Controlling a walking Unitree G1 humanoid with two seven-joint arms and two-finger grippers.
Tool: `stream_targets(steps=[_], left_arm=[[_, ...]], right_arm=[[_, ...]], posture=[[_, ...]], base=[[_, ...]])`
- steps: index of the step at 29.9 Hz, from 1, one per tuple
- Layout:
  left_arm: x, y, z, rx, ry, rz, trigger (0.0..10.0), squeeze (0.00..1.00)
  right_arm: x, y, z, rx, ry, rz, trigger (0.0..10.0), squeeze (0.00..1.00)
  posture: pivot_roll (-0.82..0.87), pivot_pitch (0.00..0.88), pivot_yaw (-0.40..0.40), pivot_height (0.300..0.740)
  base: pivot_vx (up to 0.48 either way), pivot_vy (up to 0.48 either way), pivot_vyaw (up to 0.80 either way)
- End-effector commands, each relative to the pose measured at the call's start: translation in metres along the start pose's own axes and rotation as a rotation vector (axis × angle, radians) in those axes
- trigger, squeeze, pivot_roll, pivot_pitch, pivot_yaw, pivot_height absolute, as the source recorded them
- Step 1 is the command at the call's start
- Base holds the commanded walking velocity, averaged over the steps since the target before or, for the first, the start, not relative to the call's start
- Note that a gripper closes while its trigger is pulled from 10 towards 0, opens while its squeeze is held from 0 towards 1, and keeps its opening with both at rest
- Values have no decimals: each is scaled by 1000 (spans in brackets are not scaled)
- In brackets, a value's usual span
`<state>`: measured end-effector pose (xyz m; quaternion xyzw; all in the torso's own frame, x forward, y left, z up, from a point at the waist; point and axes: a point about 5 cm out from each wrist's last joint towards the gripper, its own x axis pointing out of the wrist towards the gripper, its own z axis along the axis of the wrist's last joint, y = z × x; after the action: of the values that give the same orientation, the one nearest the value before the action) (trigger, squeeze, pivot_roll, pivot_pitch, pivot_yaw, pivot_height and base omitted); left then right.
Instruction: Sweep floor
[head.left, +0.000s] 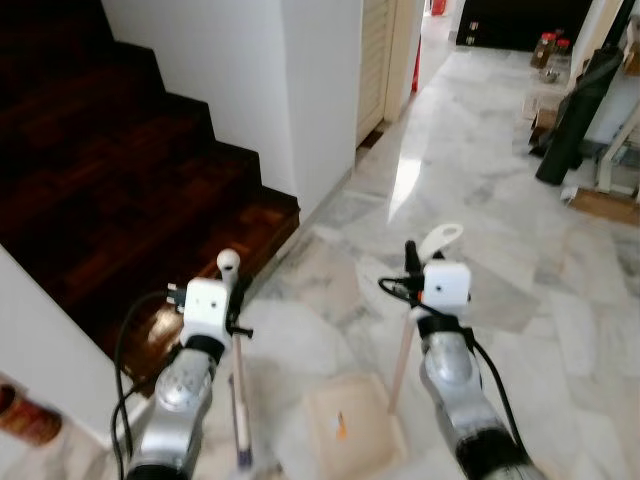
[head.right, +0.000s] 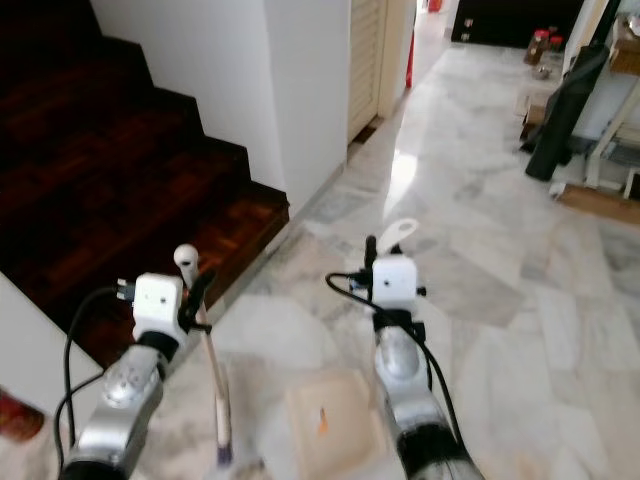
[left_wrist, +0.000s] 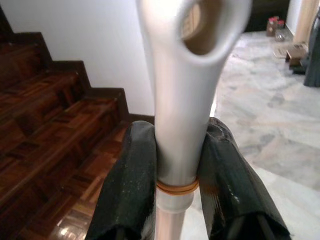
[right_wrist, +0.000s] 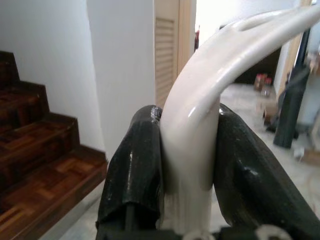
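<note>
From my head I see both my arms held out over the marble floor (head.left: 560, 330). My left hand (left_wrist: 176, 165) is clenched on the broom handle (head.left: 238, 380), just under its rounded top. My right hand (right_wrist: 187, 165) is clenched on the dustpan handle (head.left: 402, 360), just below its looped end. The head views show what the wrist views do not: the cream dustpan (head.left: 348, 425) lies flat on the floor between my arms, just in front of me, with a small orange scrap (head.left: 341, 428) in it, and the dustpan handle slants down to the pan's right edge. The broom handle runs down past my left forearm; its lower end is blurred.

My left wrist view adds the close detail: the two black fingers (left_wrist: 131, 195) press both sides of the pale handle, with a thin orange band just at the grip and an oval hole above it. My right wrist view shows the curved white loop rising from between the fingers.

To my left, dark wooden stairs (head.left: 110, 190) meet a white wall (head.left: 250, 70). Far right stands a tall dark bag (head.left: 575, 105) among clutter, well apart from me.
</note>
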<state>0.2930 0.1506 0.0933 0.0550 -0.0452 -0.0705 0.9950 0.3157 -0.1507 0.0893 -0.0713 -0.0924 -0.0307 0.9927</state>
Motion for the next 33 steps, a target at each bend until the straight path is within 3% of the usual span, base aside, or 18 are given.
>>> stream_targets(steps=[1,7,33], left_arm=[[2,8,8,13,-39,14,10000,0],[2,8,8,16,-41,11,10000,0],[0,4,8,0,-60,-11,10000,0]], right_arm=[[7,8,12,0,-51,26,10000,0],[8,9,12,3,-53,26,10000,0],[8,6,11,-3,-54,22,10000,0]], posture=[[81,0,48,740],[82,0,45,740],[83,0,40,740]], base=[[289,0,0],[276,0,0],[0,0,0]])
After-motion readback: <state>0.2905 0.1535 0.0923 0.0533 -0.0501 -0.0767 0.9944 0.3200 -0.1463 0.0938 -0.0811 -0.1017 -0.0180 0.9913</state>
